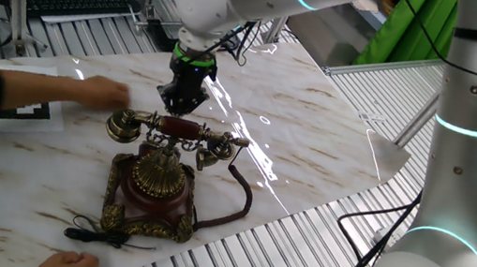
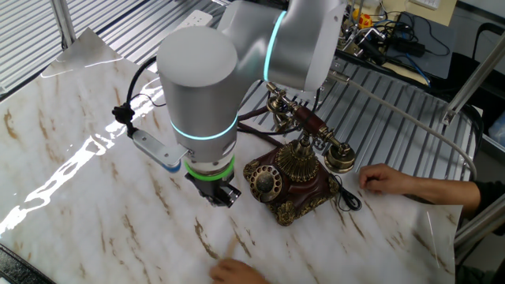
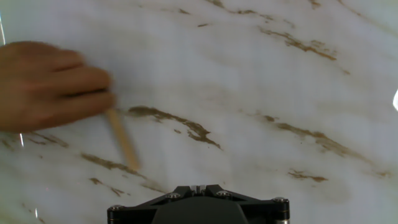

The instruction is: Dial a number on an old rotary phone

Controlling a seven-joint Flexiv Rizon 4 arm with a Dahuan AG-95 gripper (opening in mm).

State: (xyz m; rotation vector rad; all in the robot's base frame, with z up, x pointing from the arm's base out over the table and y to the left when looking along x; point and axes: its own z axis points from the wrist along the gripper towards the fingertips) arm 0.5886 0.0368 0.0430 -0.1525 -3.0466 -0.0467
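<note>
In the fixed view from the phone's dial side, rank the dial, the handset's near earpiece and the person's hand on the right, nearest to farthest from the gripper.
1. Dial: just right of the gripper.
2. Earpiece: farther right, past the phone's body.
3. Hand: farthest right, on the table.

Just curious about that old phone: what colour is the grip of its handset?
The handset grip is dark red, brass at both ends; clearest in one fixed view.

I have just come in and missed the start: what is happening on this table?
A robot arm holds its gripper shut and pointing down over the marble table, beside the old rotary phone, not touching the dial. The handset rests on its cradle. A person's hand holds a thin wooden stick on the marble near the gripper.
</note>
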